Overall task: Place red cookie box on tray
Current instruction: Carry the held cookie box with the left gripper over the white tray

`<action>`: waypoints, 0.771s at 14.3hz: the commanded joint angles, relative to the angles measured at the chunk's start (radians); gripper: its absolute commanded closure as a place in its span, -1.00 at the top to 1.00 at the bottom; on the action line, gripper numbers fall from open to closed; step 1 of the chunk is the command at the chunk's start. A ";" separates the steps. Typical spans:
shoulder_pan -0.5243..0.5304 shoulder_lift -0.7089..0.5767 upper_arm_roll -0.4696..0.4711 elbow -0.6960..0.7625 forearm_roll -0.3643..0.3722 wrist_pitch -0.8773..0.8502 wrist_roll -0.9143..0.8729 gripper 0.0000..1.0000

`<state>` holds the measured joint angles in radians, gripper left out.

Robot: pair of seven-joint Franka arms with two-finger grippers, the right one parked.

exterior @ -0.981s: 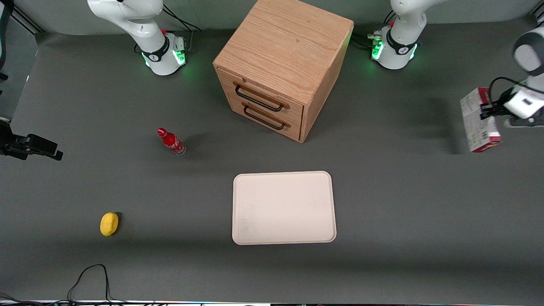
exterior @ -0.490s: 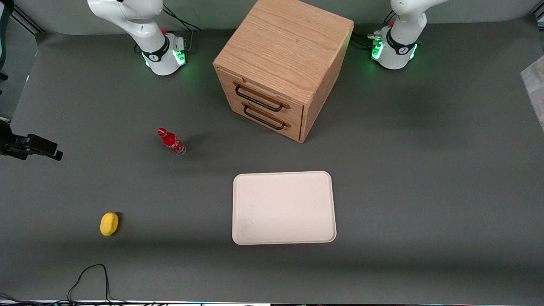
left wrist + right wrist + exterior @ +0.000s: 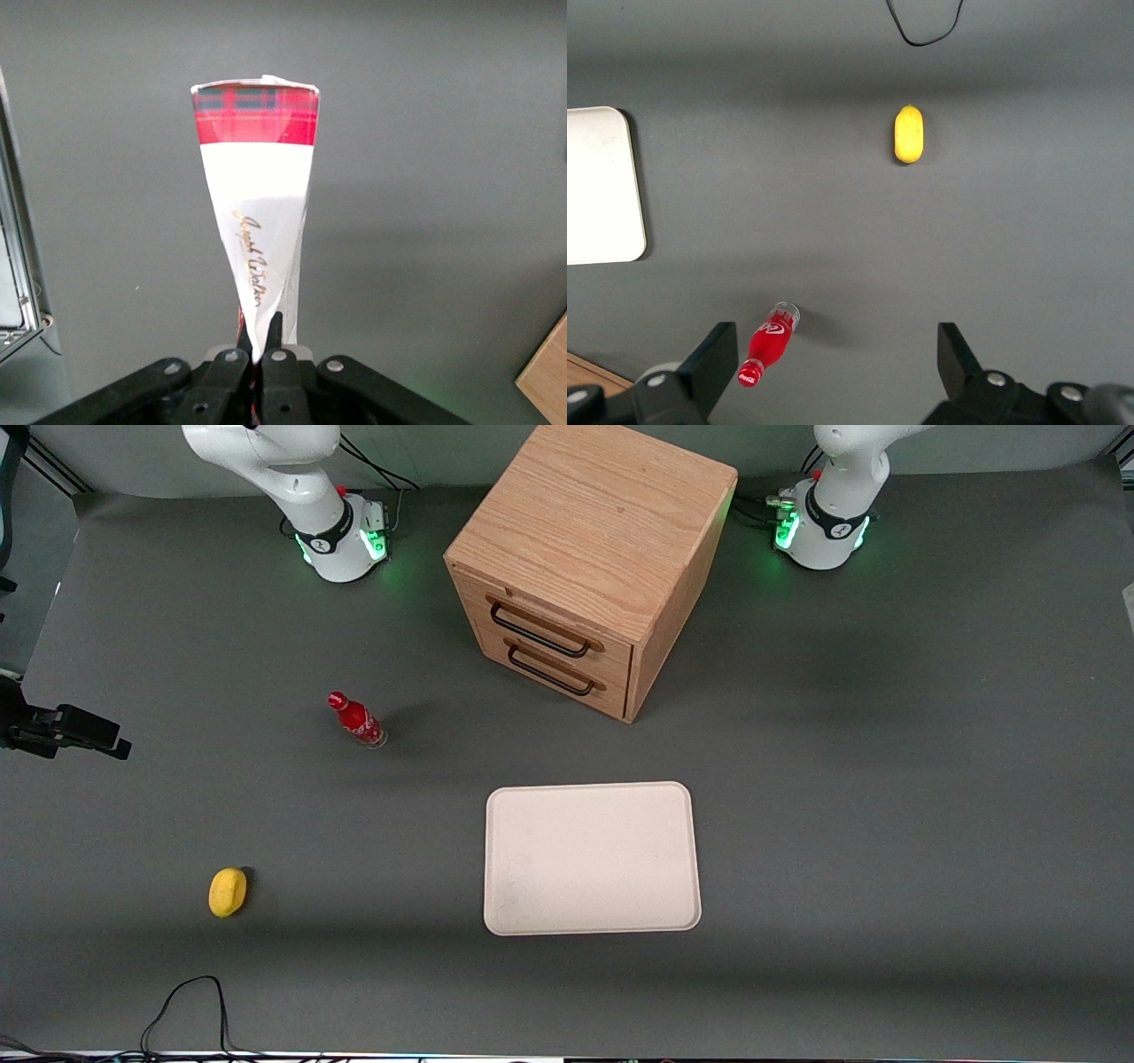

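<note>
Red cookie box pinched in end effector, long axis pointing away

A dark grey matte bench fills the scene under soft, even light. A wooden two-drawer cabinet stands on it, black handles facing the front camera.

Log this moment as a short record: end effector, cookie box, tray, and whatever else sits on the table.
end effector: shut on the red cookie box, seen only in the left wrist view, out of the front view
red cookie box: held by one end, above bare grey table, not on the tray
tray: cream-white, nothing on it, nearer the front camera than the drawer cabinet
drawer cabinet: wooden, two drawers, both closed
red bottle: upright, toward the parked arm's end
lemon: on the table, nearer the front camera than the bottle
</note>
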<state>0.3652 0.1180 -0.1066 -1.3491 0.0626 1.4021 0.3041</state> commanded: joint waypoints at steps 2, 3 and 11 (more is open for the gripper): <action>-0.168 0.155 -0.016 0.185 0.013 -0.069 -0.181 -1.00; -0.227 0.185 -0.016 0.215 0.023 -0.078 -0.215 -1.00; -0.641 0.385 -0.016 0.384 0.069 -0.004 -0.705 -1.00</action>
<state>-0.1980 0.4636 -0.1364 -1.0342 0.1133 1.3784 -0.2730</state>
